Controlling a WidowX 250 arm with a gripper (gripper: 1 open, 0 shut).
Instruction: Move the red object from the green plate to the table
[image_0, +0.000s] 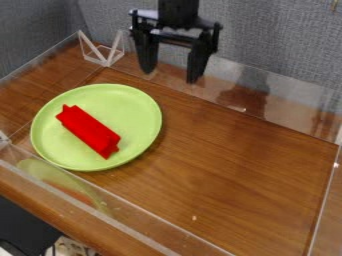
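The red object (87, 130), a bright red long block, lies diagonally on the round green plate (134, 105) at the left of the table (241, 160). My gripper (171, 70) hangs above the table's back, beyond the plate's far rim. It points down, its two dark fingers (143, 55) stand wide apart and hold nothing. It is well clear of the block and the plate.
Clear acrylic walls (80, 195) edge the tabletop on every side. A small white wire stand (99, 47) sits in the back left corner. Bare wood stretches to the right of the plate.
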